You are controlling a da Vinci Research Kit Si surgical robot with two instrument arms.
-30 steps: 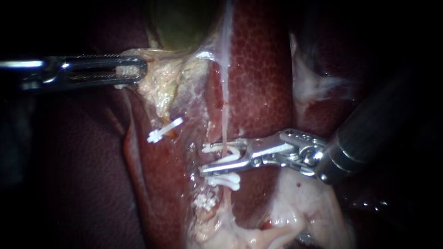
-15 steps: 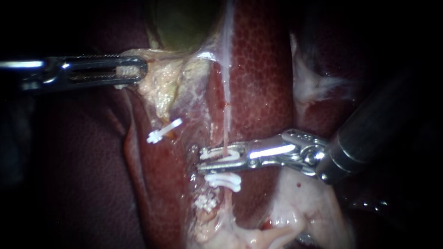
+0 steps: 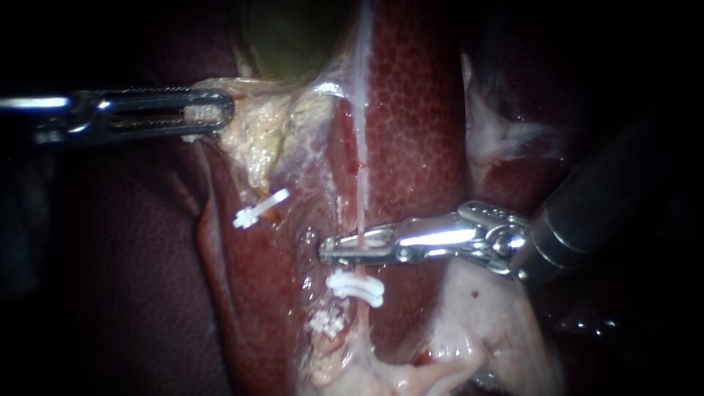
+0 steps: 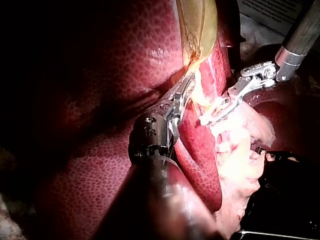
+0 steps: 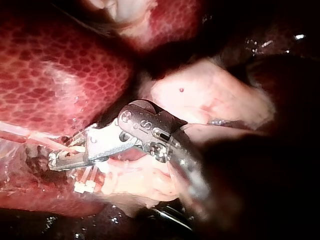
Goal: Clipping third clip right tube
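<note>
The right instrument enters from the right edge of the endoscope view, and most of its dark shaft is lost in shadow. Its jaws are pressed together across the right tube, a thin pale strand running down the centre of the frame over the liver. Whatever sits between the jaws is hidden by the metal, so a clip there cannot be made out. Just below the jaws two white clips lie across the same tube. Left of centre, another white clip sits at an angle on yellowish tissue, and what it grips is hard to see.

The left instrument comes in from the upper left, its shaft cut off by the frame edge. Its jaws pinch pale tissue below the greenish gallbladder, which is cropped at the top.

In the right wrist view the closed jaws cover the tube where they cross it, and the tissue ahead of them is dark and indistinct.
</note>
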